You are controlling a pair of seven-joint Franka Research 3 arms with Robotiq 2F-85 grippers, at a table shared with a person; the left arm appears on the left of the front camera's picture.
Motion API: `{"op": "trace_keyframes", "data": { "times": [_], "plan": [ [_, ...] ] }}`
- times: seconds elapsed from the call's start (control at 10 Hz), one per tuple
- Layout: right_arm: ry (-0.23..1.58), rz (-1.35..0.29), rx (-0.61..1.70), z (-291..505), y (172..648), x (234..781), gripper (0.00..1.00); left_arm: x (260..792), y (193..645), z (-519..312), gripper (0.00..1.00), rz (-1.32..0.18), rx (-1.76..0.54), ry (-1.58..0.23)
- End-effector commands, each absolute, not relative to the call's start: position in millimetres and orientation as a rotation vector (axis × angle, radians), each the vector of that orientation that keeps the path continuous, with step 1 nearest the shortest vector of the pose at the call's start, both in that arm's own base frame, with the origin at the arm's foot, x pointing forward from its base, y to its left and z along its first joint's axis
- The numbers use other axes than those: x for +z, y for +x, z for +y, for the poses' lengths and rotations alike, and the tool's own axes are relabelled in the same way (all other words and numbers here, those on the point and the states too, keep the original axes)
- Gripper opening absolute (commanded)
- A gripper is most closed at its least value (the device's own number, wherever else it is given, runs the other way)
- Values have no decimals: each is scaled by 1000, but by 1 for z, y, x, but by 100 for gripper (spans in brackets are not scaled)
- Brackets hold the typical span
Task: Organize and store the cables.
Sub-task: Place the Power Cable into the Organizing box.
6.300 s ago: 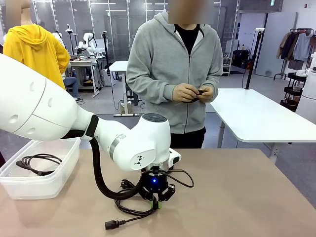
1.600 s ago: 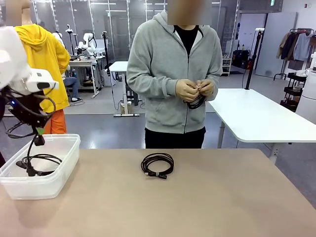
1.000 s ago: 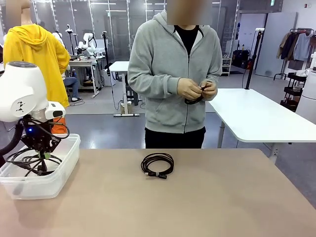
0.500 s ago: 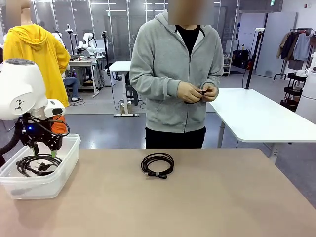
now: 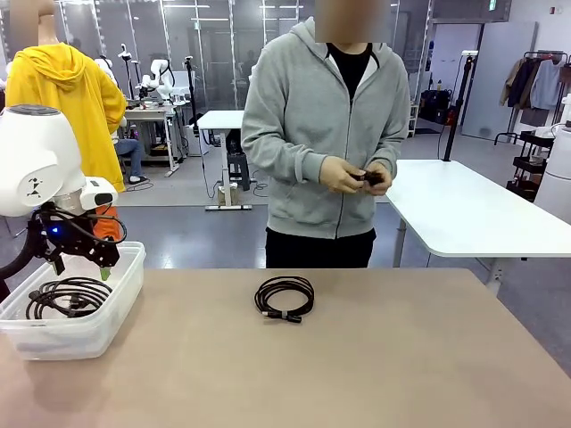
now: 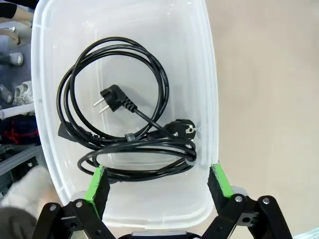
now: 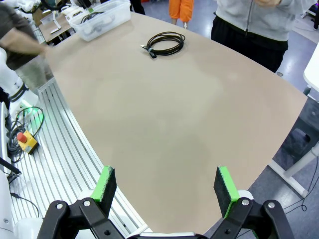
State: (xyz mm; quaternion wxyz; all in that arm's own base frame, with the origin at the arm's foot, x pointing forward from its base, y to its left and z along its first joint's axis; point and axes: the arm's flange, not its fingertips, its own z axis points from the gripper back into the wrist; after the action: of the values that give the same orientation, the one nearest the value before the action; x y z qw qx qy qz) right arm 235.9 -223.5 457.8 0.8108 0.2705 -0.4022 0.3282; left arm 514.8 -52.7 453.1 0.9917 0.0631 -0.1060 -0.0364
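Two black cables [image 5: 67,297] lie coiled in a clear plastic bin [image 5: 128,290] at the table's left end. My left gripper [image 5: 82,267] hangs open just above the bin, holding nothing. In the left wrist view the cables [image 6: 149,143] and their plugs rest on the bin's floor [image 6: 124,30], below my left gripper [image 6: 158,181]. Another coiled cable [image 5: 285,297] lies on the table's middle, and shows far off in the right wrist view as a coiled cable [image 7: 163,43]. My right gripper [image 7: 164,191] is open, high over the table's edge. The person's hands [image 5: 357,176] hold a small black cable.
The person in a grey hoodie [image 5: 326,134] stands at the far side of the tan table [image 5: 401,357]. A white table [image 5: 464,209] stands behind on the right. Beyond the table's edge, the right wrist view shows a ribbed metal floor strip [image 7: 65,164].
My left gripper has opened over the bin and let its cable drop in, then risen a little. The person has shifted slightly to the right, still handling a cable.
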Motion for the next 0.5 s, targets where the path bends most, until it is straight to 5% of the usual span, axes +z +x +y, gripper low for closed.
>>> {"op": "trace_keyframes", "data": {
  "times": [0.0,0.4],
  "plan": [
    [579,-877,716,-225,235,458,100,453,515,-52,100,-212,-67,138],
    [579,-877,716,-225,235,458,100,453,515,-52,100,-212,-67,138]
  ]
}}
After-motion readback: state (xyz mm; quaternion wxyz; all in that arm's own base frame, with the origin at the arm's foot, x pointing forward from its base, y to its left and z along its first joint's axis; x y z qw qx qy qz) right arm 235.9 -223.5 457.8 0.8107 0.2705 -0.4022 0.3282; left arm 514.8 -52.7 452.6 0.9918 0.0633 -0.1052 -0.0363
